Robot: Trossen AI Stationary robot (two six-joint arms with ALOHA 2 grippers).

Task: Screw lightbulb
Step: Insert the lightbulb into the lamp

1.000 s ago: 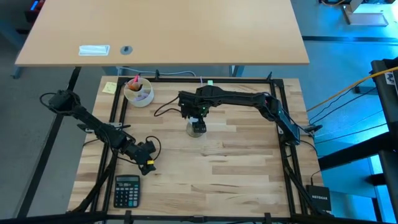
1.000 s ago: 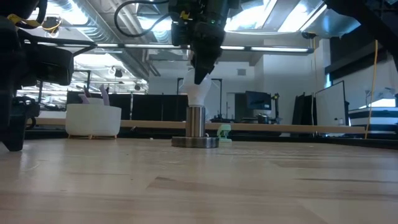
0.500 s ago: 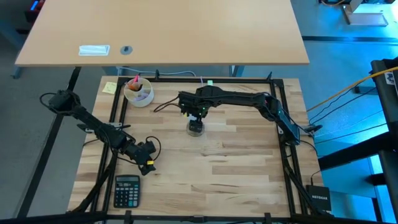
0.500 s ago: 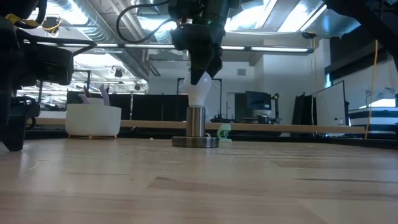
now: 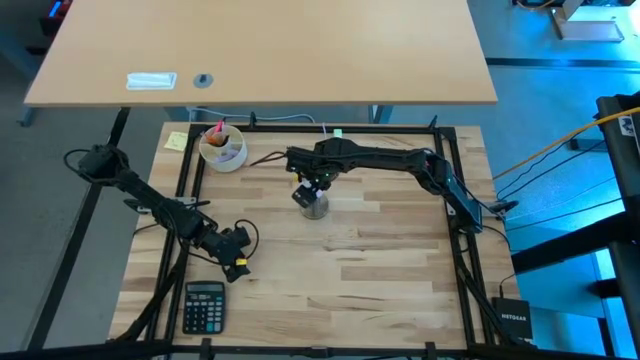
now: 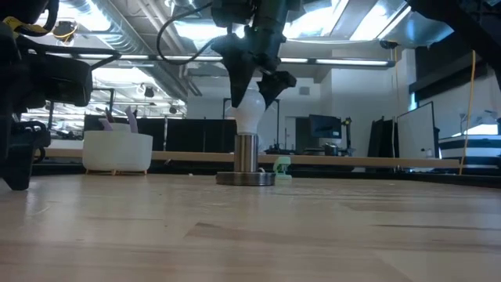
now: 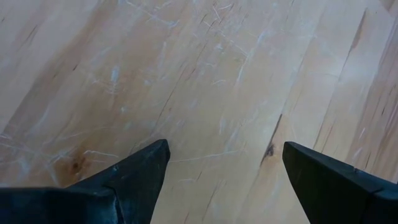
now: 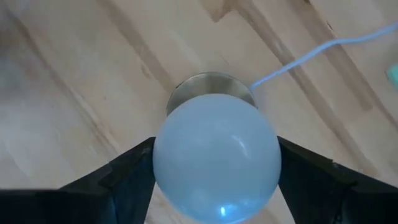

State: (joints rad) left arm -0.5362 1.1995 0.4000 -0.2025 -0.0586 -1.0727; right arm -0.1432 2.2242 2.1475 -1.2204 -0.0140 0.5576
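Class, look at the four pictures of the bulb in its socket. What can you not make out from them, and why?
- The lightbulb's screw base: hidden inside the socket in the low view, under the bulb in the right wrist view.
- Whether the right gripper's fingers press the bulb or just flank it: contact is unclear in the right wrist view.
- The calculator's keys: too small in the high view.
- The left gripper waits apart.

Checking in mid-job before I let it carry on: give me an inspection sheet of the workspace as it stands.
Surface: wooden table, scratched.
Job's things: lightbulb upright in the socket base.
Clutter: calculator, white bowl, yellow note, green plug block.
Grippers: right gripper straddles the bulb, a finger on either side; left gripper open above bare wood near the calculator.
Cables: thin cord from the socket.
Surroundings: second table behind; nobody seen.
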